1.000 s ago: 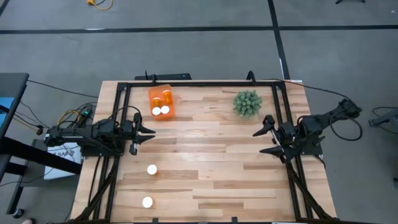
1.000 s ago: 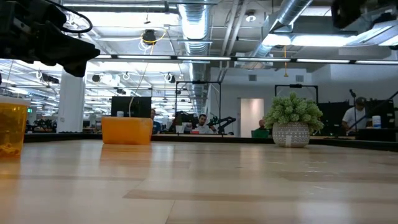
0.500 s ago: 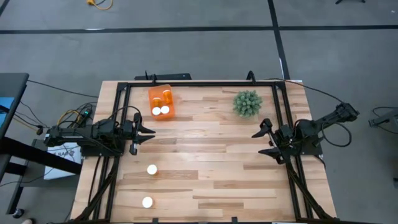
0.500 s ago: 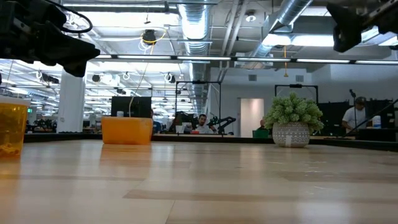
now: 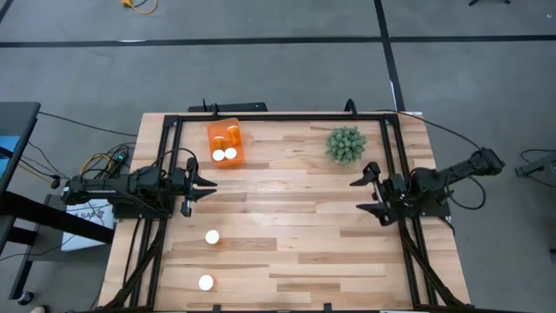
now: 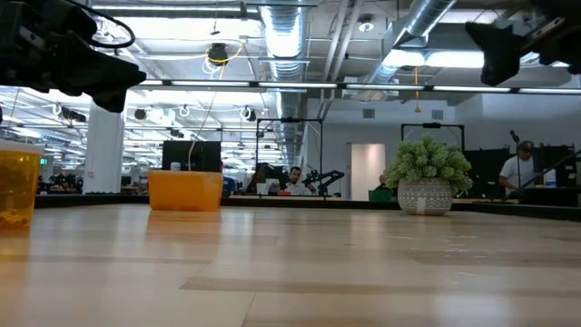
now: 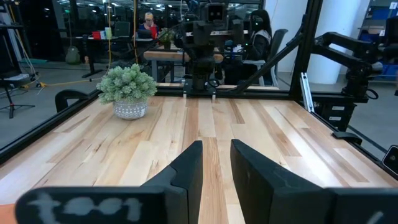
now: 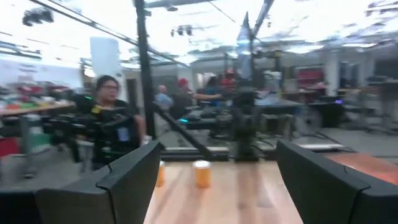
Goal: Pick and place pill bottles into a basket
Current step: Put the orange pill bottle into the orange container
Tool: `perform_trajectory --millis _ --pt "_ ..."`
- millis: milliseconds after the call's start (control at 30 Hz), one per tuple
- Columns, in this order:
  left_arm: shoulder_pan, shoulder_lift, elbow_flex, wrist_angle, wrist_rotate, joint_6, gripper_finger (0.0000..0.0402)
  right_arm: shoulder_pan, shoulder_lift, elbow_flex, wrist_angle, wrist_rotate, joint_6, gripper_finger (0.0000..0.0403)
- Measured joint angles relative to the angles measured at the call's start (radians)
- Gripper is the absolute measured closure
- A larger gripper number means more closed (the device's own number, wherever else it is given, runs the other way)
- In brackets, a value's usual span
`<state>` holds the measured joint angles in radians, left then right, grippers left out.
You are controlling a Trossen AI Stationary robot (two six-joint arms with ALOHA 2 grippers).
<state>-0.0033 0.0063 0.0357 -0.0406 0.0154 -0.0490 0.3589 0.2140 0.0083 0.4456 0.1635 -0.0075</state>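
Observation:
The orange basket (image 5: pixel 223 132) stands at the table's far left and holds several pill bottles, two with white caps up (image 5: pixel 224 155). It also shows in the low view (image 6: pixel 185 191). Two more pill bottles stand upright on the table near the front left (image 5: pixel 212 236) (image 5: pixel 206 283); one shows at the low view's left edge (image 6: pixel 16 186). My left gripper (image 5: pixel 211 186) is open and empty at the left edge, pointing across the table (image 7: pixel 216 168). My right gripper (image 5: pixel 356 195) is wide open and empty at the right edge (image 8: pixel 217 186), above the table.
A green spiky plant in a pot (image 5: pixel 345 144) stands at the far right, just beyond my right gripper; it also shows in the low view (image 6: pixel 428 177). Black frame rails (image 5: pixel 278 117) run along the table's far, left and right sides. People sit in the room behind.
My right gripper has come down a little at the table's right edge and shifted slightly toward the table's middle, staying wide open. The bottles and basket have kept still.

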Motion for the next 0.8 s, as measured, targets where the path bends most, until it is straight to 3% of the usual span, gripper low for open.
perform_trajectory --millis 200,400,800 --pt "0.000 0.000 0.000 0.000 0.000 0.000 0.0330 -0.147 0.002 0.000 -0.067 -0.009 -0.001 0.0092" --pt "0.000 0.000 0.000 0.000 0.000 0.000 0.0330 -0.279 0.001 0.000 -0.151 -0.091 0.034 0.0092" --pt "0.000 0.000 0.000 0.000 0.000 0.000 0.0330 -0.388 0.001 -0.001 -0.328 -0.140 0.079 0.0092"
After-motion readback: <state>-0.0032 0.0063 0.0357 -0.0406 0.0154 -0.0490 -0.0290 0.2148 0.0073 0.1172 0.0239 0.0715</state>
